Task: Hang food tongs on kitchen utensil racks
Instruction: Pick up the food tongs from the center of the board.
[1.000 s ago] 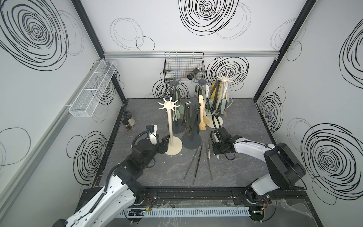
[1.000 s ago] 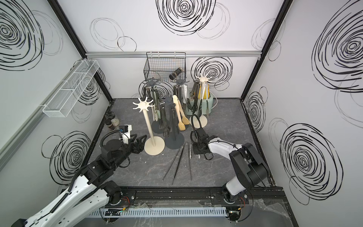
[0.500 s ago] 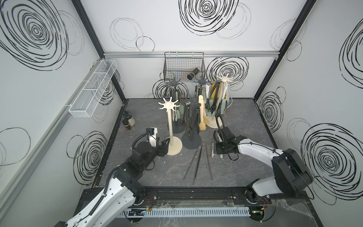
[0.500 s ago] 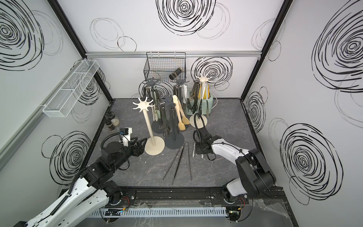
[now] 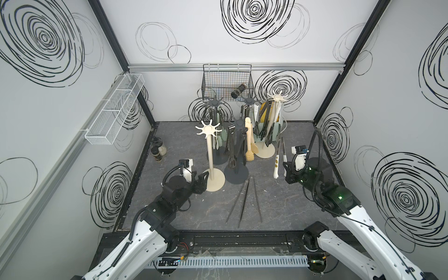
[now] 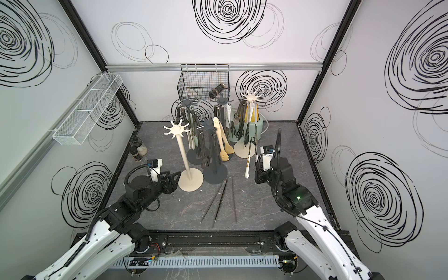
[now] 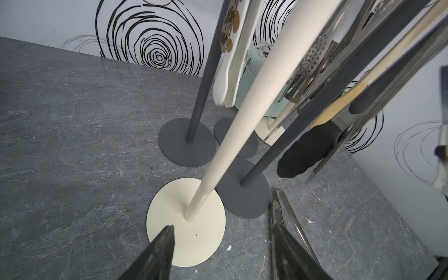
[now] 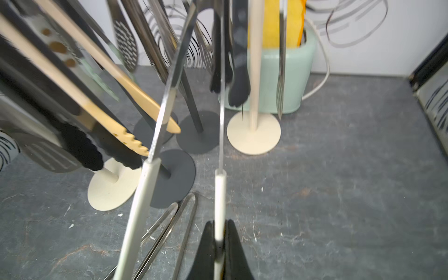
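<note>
The right claw (image 8: 219,225) pinches one arm of the white-handled tongs (image 8: 143,189), left claw (image 7: 221,232) spread; the pair may swivel, snagging hung tongs (image 8: 240,84)

A robot lab test booth: white walls (image 5: 206,29) scribbled with black swirls, black frame posts (image 5: 108,36) in the upper corners, 2 robot arms (image 5: 145,241) on a rail (image 5: 242,242) along the bottom edge.
</note>
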